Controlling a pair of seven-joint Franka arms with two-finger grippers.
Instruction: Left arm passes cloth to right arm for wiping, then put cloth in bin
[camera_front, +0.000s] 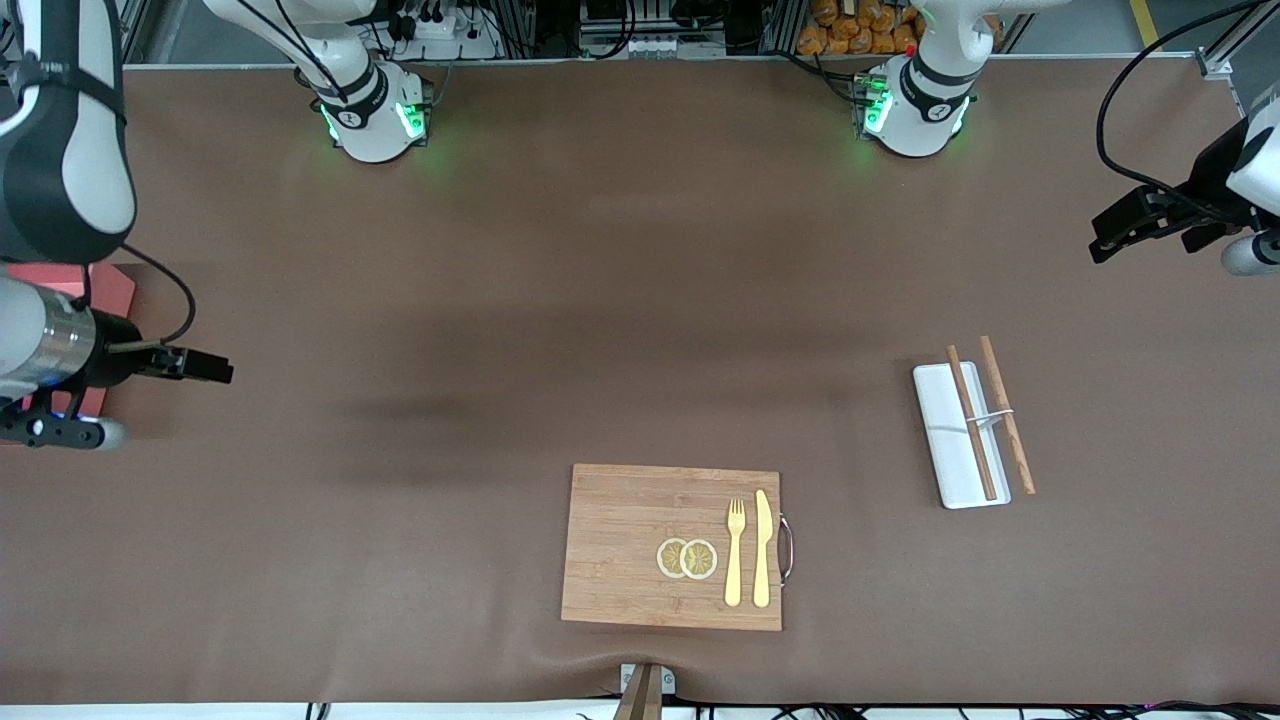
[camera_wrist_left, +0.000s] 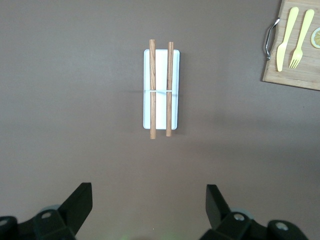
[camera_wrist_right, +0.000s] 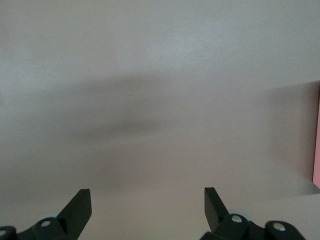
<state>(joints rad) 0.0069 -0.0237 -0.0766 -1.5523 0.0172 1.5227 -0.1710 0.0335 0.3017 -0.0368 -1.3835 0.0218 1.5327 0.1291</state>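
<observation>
On the brown table, seen from the front camera, the bin stands at nine o'clock, at the right arm's end. Only a pink corner of it shows, because the right arm covers the rest.

The right gripper hangs over the bare table just beside the bin, at about four o'clock from that corner. Its fingers are spread wide with nothing between them.

The left gripper is at about two o'clock, over the table at the left arm's end. It is also spread wide and empty.

From it, at about seven o'clock, lies a white tray with two wooden sticks.

A wooden board at six o'clock carries a yellow fork, a knife and two lemon slices.
</observation>
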